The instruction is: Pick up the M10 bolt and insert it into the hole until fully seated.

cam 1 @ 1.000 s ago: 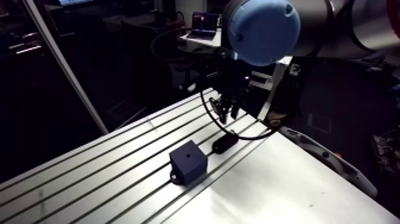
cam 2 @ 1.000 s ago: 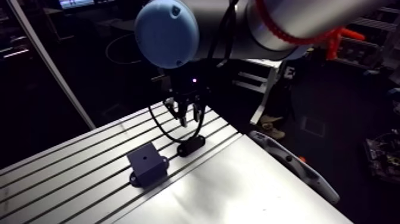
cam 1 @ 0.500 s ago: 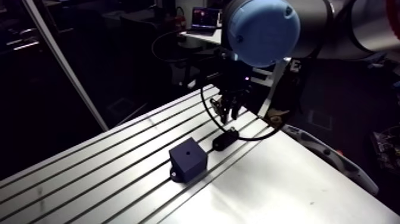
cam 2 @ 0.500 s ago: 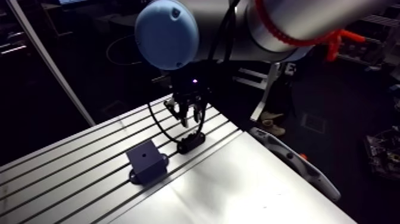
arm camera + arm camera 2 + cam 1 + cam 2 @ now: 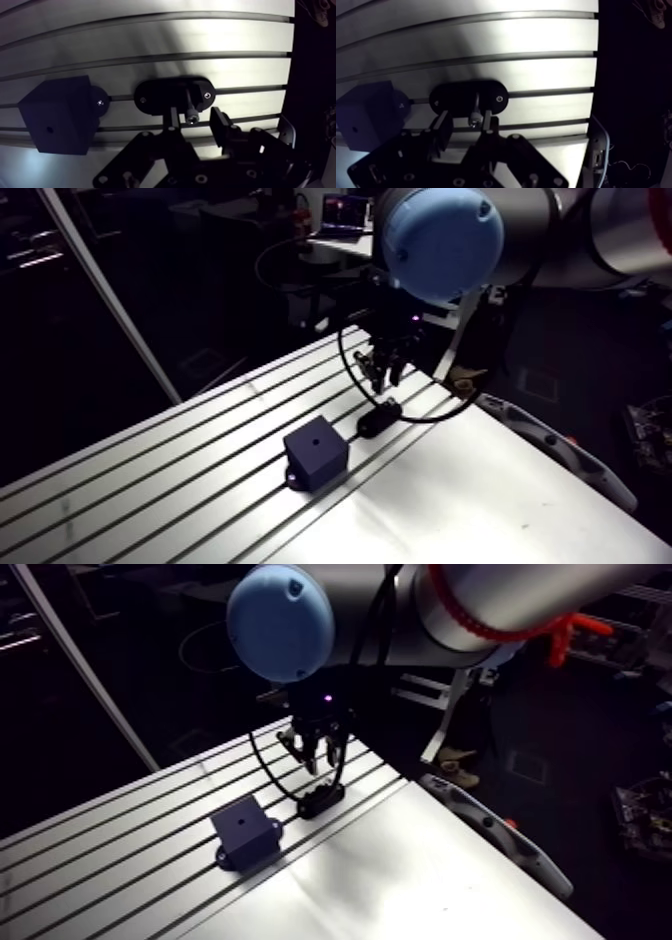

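Wrist drops vertically from frame top centre. Gripper unclenched, straddling the bolt standing in the black holder on the desk.

I see a round light-blue joint cap on a silvery-grey tubular link. At its 6 o'clock, the dark wrist shows 1 violet lamp. My pincer is matte black, with 2 blocky fingers and plates dotted with small screws.
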